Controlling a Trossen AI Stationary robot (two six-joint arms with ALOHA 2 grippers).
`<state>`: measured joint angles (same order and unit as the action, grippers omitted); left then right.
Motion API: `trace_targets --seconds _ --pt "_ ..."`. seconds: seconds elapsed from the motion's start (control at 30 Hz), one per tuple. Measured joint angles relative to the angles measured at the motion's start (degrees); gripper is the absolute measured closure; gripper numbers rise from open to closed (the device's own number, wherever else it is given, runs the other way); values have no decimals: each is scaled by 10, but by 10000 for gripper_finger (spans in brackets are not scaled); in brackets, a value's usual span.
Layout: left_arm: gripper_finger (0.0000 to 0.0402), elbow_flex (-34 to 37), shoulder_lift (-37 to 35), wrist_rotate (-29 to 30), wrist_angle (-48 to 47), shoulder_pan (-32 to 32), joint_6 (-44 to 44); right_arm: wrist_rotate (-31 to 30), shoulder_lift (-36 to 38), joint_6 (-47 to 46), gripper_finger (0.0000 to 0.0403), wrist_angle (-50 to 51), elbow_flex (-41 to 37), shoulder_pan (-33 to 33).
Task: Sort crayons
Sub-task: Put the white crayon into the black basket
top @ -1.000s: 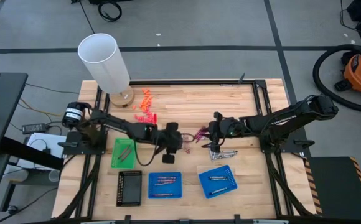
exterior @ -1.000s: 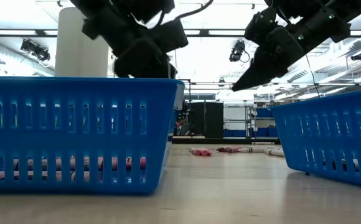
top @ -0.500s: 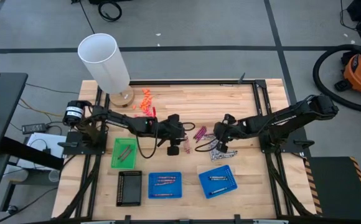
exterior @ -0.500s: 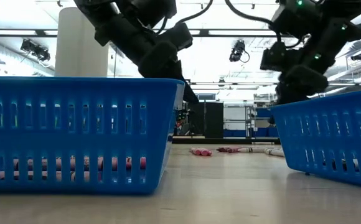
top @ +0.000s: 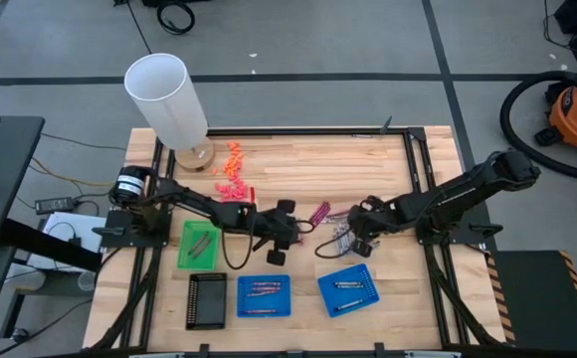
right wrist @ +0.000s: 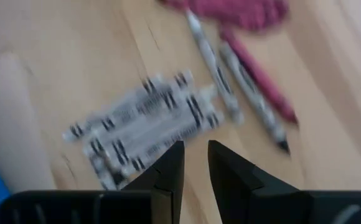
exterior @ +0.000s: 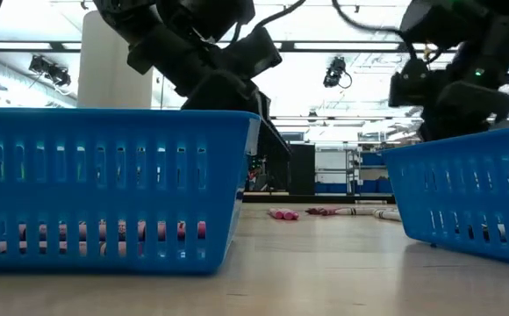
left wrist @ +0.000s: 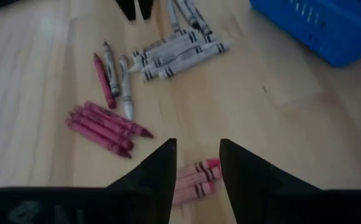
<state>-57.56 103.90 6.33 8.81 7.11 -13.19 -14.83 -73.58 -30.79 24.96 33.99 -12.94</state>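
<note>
Left jaws (left wrist: 194, 163) hover over bench (top: 298, 164) centre, fingers parted with an empty gap; a few brownish-red crayons (left wrist: 193, 180) lie directly beneath them. Maroon crayons (left wrist: 104, 127) cluster just beside, toward the bench's 12 o'clock in the high view. Silver-grey crayons (left wrist: 171, 55) lie bunched farther on.

Right jaws (right wrist: 195, 163) sit low at roughly 3 o'clock of centre, over the grey pile, fingers slightly apart, nothing between them.

Small orange pieces are scattered at 11 o'clock near a white cylinder (top: 166, 99). Along 6 o'clock: green tray (top: 200, 245), black tray (top: 206, 300), two blue baskets (top: 264, 296), each holding crayons except black, contents unclear.
</note>
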Motion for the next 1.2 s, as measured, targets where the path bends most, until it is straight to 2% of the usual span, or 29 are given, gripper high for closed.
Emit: trace_targets --seconds 0.1,0.2,0.3,0.67,1.0,1.2 --pt "269 31 2 0 100 0 -14 -31 -14 70 320 -64 0 -2" --pt "269 78 2 0 182 0 -6 -29 -37 134 320 -133 0 6" --pt "269 110 -7 0 223 -2 14 -25 -74 167 320 -163 1 23" --pt "269 145 -35 27 213 2 49 -10 -159 233 320 -207 23 75" --pt "269 145 -35 28 210 1 52 14 -199 243 321 -223 27 83" --pt "269 145 -35 28 210 1 52 33 -199 244 353 -220 27 83"
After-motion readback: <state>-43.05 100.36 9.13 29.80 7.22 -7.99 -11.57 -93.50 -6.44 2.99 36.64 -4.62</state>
